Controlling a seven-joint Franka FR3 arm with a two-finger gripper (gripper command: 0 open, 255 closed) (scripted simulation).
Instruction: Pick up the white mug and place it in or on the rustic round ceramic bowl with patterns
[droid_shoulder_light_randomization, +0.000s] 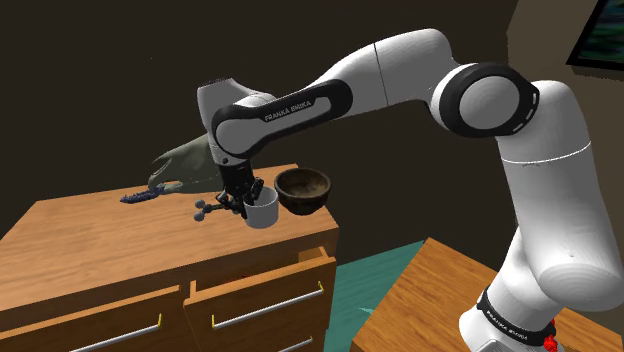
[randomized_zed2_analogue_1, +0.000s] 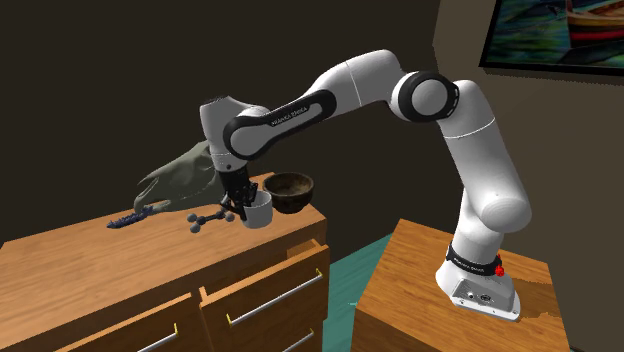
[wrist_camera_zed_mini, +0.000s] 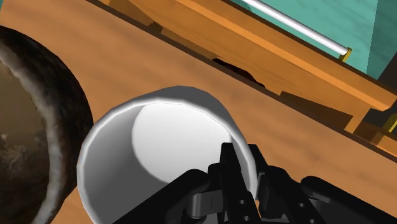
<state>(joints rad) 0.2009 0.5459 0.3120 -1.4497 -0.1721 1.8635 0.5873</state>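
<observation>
The black gripper (wrist_camera_zed_mini: 247, 160) has its fingers clamped on the wall of the white mug (wrist_camera_zed_mini: 159, 149), one finger inside the rim and one outside. The mug is upright just beside the dark brown round bowl (droid_shoulder_light_randomization: 303, 189), at the wooden dresser (droid_shoulder_light_randomization: 100, 240) top. I cannot tell whether it is off the wood. The grasp looks made. The lift, the carry over the bowl and the release are left.

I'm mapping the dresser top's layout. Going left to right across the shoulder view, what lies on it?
In order: small blue object → black jack-shaped piece → white mug → dark brown bowl.
</observation>
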